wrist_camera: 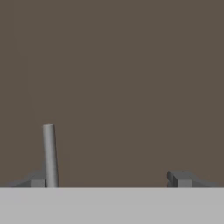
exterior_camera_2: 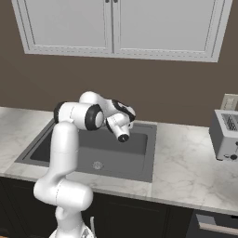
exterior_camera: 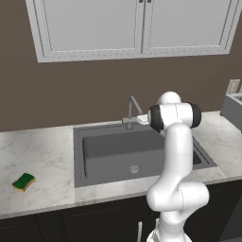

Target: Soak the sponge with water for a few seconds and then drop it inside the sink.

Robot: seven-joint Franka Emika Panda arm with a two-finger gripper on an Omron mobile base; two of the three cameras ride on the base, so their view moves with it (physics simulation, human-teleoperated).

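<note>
The sponge (exterior_camera: 23,181), green on top and yellow beneath, lies on the marble counter far left of the sink (exterior_camera: 108,152). The dark grey basin (exterior_camera_2: 118,155) holds only its round drain (exterior_camera: 134,168). My arm reaches over the basin toward the faucet (exterior_camera: 132,111) at its back rim, and the hand (exterior_camera_2: 122,123) hangs above the basin. In the hand view my gripper (wrist_camera: 108,180) faces the brown wall, open wide with nothing between its fingers. A thin grey faucet rod (wrist_camera: 49,155) stands just beside one fingertip (wrist_camera: 37,181). The water is out of view.
A grey toaster (exterior_camera_2: 226,135) stands on the counter right of the sink, under a wall outlet (exterior_camera_2: 229,102). White wall cabinets (exterior_camera: 137,26) hang above. Marble counter (exterior_camera: 42,156) stretches between the sponge and the basin.
</note>
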